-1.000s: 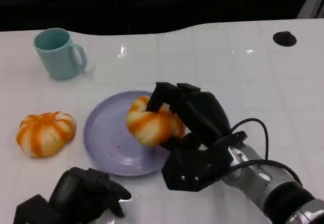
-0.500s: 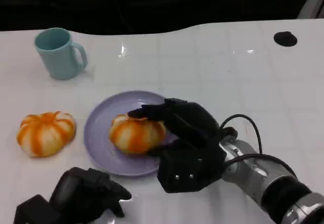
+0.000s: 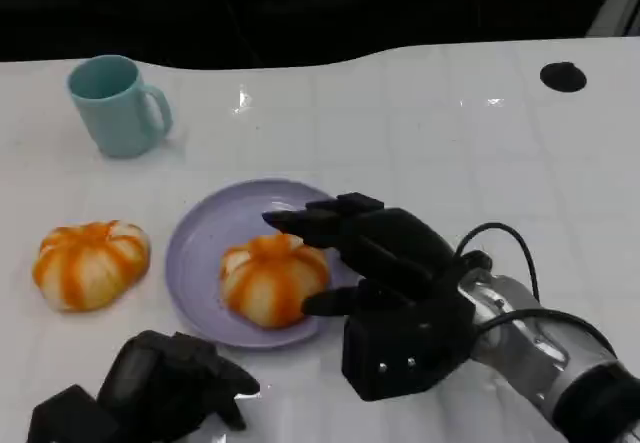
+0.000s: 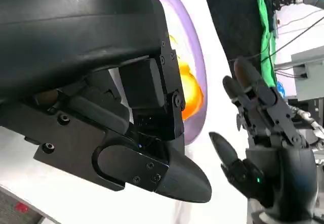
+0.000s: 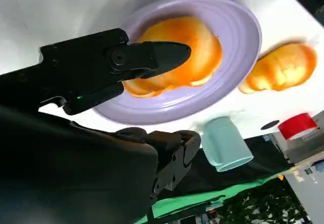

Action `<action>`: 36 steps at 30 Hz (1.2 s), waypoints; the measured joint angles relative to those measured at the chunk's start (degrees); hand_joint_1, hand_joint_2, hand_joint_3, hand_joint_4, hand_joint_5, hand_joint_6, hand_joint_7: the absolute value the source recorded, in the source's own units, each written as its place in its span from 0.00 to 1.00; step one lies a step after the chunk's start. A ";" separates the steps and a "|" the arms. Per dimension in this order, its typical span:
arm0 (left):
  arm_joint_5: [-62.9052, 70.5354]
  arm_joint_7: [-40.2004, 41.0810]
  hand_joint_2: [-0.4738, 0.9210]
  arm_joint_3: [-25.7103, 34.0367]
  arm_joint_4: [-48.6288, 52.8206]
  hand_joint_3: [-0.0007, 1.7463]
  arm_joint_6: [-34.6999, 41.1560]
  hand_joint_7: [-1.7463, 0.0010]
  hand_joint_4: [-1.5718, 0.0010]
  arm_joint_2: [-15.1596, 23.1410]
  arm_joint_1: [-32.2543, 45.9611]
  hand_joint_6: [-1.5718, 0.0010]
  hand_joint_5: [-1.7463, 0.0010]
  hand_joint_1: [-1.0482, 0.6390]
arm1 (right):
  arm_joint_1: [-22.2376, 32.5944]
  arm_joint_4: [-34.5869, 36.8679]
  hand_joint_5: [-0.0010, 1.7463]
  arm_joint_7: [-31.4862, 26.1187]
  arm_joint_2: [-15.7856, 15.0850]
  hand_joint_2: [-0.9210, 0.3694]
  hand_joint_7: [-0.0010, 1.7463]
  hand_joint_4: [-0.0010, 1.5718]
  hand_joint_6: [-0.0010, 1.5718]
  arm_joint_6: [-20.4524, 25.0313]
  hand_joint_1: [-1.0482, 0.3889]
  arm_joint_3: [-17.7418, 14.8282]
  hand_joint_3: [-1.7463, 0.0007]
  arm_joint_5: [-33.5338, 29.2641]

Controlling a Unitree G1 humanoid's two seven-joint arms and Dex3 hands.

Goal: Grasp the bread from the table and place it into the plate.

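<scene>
A: What has changed since a second ago?

B: The bread (image 3: 268, 279) was held up at the plate's 3 o'clock edge; now it lies on the plate (image 3: 205, 238), near the middle. The right hand (image 3: 375, 263) has let it go. Its fingers are spread, and the thumb is just beside the bread at 3 o'clock. I cannot tell if it touches.

A: Starting from the near side, what do you see?

B: At 7 o'clock, closest to the robot, the left hand (image 3: 160, 388) rests on the surface (image 3: 420, 133) with its fingers curled in and nothing inside them. I think it stays there to keep out of the way.

A: And why are the right fingers open above the bread?

B: I judge this is the release, so the hand can pull back without dragging the bread off the plate.

A: Farther away?

B: A second bread (image 3: 88, 263) sits on the surface at 9 o'clock, apart from the plate. A teal mug (image 3: 115, 105) stands far at 11 o'clock.
</scene>
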 measured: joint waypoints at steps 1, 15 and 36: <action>-0.03 -0.03 1.00 0.01 0.01 0.05 -0.03 0.85 0.17 -0.04 0.03 0.01 0.43 0.00 | 0.83 -0.91 0.24 -0.16 -0.46 0.00 0.02 0.07 0.18 -0.80 0.30 -0.32 0.85 0.49; 0.14 -0.13 1.00 -0.05 -0.03 0.05 0.14 0.85 0.16 -0.40 -0.05 0.01 0.43 0.00 | 15.10 -12.74 0.44 -0.37 -6.19 0.00 0.10 0.26 0.38 -13.53 0.36 -8.87 0.81 12.48; 0.14 -0.08 1.00 -0.01 -0.36 0.05 0.62 0.85 0.16 -0.52 -0.02 0.01 0.44 0.00 | 27.62 -10.28 0.87 -0.09 -6.43 0.45 0.66 0.56 0.58 -34.61 0.61 -18.74 0.18 23.11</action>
